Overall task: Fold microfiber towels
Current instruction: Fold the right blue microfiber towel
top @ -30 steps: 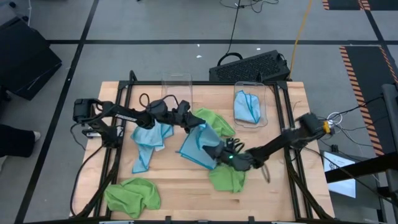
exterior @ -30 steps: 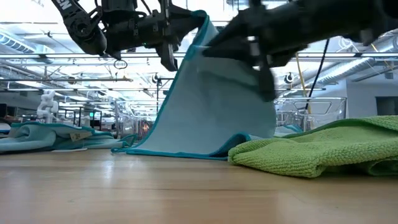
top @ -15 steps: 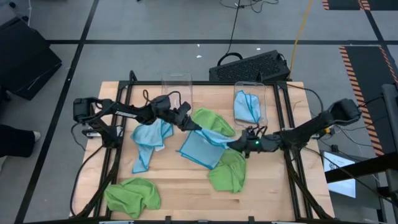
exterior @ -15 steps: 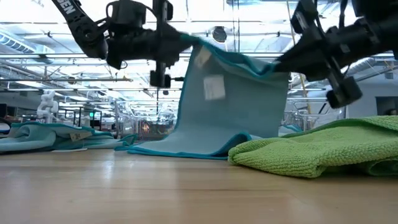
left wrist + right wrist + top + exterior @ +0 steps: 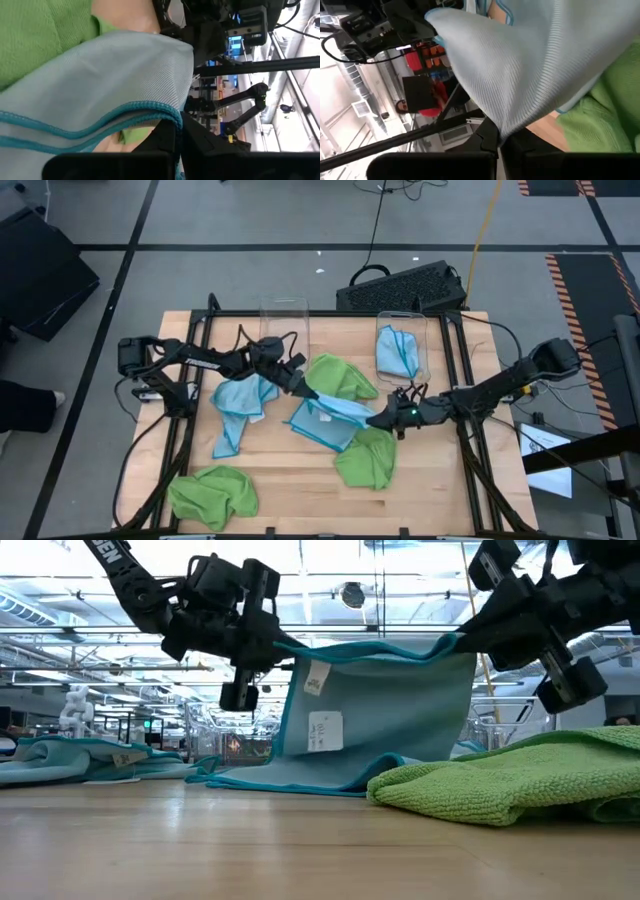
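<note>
Above pale wood table, both hands pinch 1 ribbed light-blue towel, teal-hemmed, stretched taut.

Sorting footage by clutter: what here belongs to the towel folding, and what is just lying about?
Job: blue towel stretched between left tool and right tool; green towels; second blue towel.
Lying about: clear bins; black case.
</note>
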